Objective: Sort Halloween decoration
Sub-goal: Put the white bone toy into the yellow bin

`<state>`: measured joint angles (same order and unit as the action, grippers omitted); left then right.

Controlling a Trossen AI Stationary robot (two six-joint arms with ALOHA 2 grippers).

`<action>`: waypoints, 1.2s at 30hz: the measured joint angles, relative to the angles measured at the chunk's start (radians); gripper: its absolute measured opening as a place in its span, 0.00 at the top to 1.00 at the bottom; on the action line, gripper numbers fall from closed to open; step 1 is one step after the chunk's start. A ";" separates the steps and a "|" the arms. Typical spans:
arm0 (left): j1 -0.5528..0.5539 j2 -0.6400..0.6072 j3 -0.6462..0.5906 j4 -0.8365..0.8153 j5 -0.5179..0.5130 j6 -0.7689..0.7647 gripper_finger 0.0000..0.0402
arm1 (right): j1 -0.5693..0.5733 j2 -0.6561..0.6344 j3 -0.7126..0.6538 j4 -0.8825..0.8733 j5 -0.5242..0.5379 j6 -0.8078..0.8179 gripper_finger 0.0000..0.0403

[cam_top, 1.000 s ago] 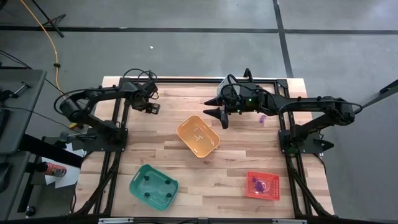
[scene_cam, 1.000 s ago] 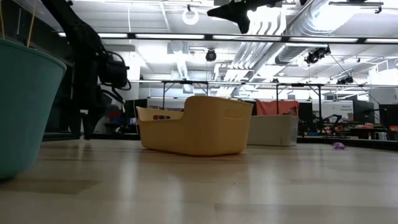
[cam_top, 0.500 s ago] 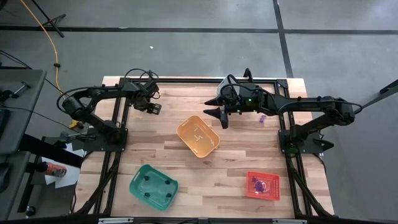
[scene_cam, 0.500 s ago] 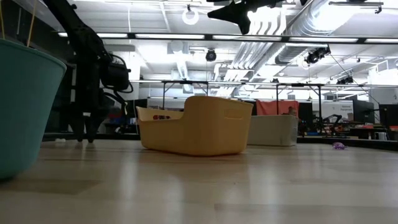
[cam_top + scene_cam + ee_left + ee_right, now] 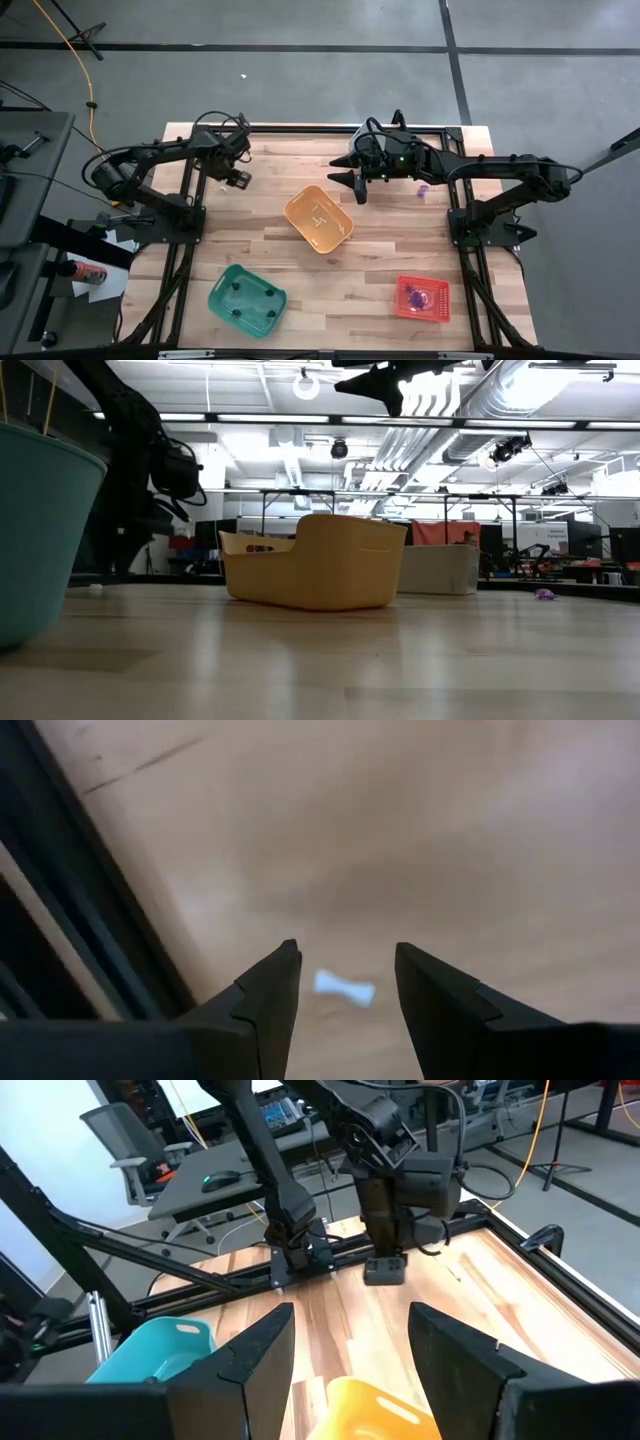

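Note:
A tiny white bone-shaped trinket [image 5: 345, 987] [image 5: 96, 588] lies flat on the wooden table at the far left. My left gripper [image 5: 237, 179] [image 5: 345, 952] hangs just above it, pointing down, open, one finger on either side and clear of it. My right gripper [image 5: 347, 185] [image 5: 350, 1315] stands open and holds nothing, high over the far middle of the table, pointing about level toward the left arm. A purple trinket [image 5: 422, 190] [image 5: 544, 594] lies on the table at the far right.
A yellow-orange bin [image 5: 293, 205] stands at mid-table with whitish bits inside. A green bin [image 5: 215, 295] holding black bits is at the near left, and a red bin [image 5: 400, 296] holding purple bits at the near right. Black frame rails [image 5: 190, 200] border the table's sides.
My left gripper sank until its fingertips reached the table by the white trinket, then rose again, its fingers still apart. The trinket stays on the table. My right arm has kept still.

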<state>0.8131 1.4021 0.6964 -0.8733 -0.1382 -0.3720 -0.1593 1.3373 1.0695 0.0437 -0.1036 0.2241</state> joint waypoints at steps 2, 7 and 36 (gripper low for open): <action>0.000 -0.002 0.000 -0.034 0.017 0.072 0.61 | 0.000 0.000 0.000 -0.001 0.000 0.002 0.53; 0.000 0.001 0.000 -0.059 0.066 0.112 0.61 | 0.000 0.000 0.000 -0.003 0.000 0.003 0.53; 0.013 0.001 -0.066 0.042 0.057 0.042 0.61 | 0.000 0.000 0.000 -0.007 0.000 0.012 0.53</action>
<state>0.8265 1.4030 0.6308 -0.8312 -0.0813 -0.3298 -0.1593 1.3373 1.0691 0.0368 -0.1032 0.2359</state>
